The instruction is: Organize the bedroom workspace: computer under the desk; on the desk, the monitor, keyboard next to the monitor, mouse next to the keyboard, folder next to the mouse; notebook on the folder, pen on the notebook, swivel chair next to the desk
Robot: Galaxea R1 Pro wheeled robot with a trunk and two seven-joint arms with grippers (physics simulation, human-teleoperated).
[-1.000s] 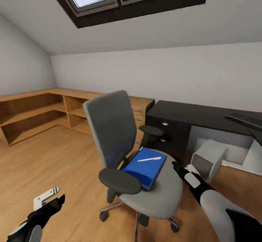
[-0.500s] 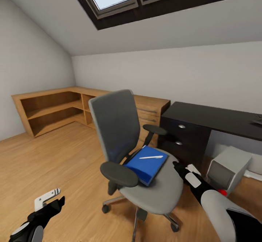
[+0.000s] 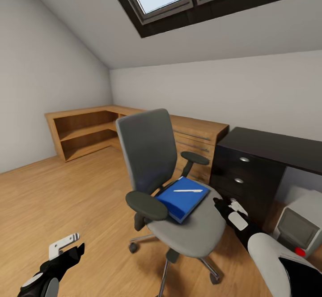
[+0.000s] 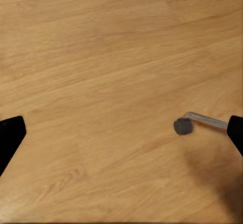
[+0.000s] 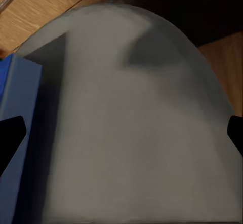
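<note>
The thin bright blue folder (image 3: 182, 197) lies flat on the seat of the grey padded swivel chair (image 3: 172, 185), with the slim white pen (image 3: 188, 190) resting on top of it; its blue edge (image 5: 15, 148) also shows in the right wrist view beside the grey seat cushion (image 5: 131, 133). Over the last second the whole head view has swung, so the camera has turned: the chair sits in much the same place in the picture, while the black worktop with dark knobbed drawers (image 3: 268, 147) and the silver-grey tower computer (image 3: 297, 223) beyond the chair have slid toward the picture's edge. The folder and pen lie on the seat as they did.

The right pincer (image 3: 225, 206) hangs just beside the seat's edge near the folder, fingers apart, their dark tips at the borders of its wrist view. The left pincer (image 3: 67, 248) is well apart from the chair over the wooden floor (image 4: 111, 72), fingers spread too, with a chair caster (image 4: 183, 126) between them.

I judge the robot is squaring up to lift the folder, nothing yet grasped.
</note>
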